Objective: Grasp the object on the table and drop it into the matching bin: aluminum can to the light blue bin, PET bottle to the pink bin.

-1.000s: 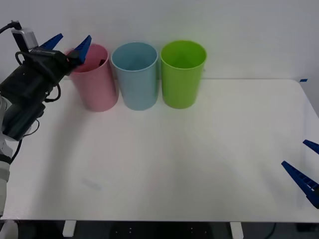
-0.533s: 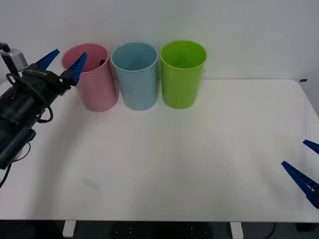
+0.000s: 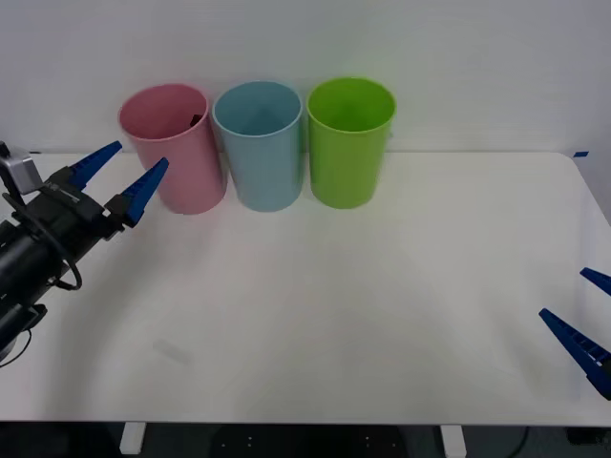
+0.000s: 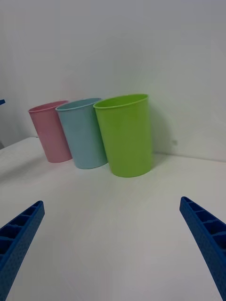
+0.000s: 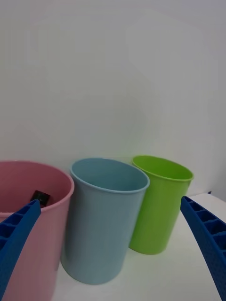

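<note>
Table (image 3: 363,315) surface, white and wide, is taking up most of your front view, and three bins are standing in a row along its far edge in the upper left of the frame. You are looking at the pink bin (image 3: 175,148) on the left of that row, the light blue bin (image 3: 259,143) just beside it in the middle, and a green bin (image 3: 349,140) on the right, each nearly touching its neighbour. Your left gripper (image 3: 122,175) is hovering at the left edge of the frame, just in front of and left of the pink bin, with its blue fingers spread wide and gripping nothing. Your right gripper (image 3: 590,322) is sitting at the lower right edge of the frame, well apart from the bins, its fingers likewise parted and carrying nothing. The PET bottle (image 5: 41,197) is lying inside the pink bin: you are seeing its dark part against the inner wall just below the rim in the left wrist view, and a small dark patch is showing at the same place in the front view.
</note>
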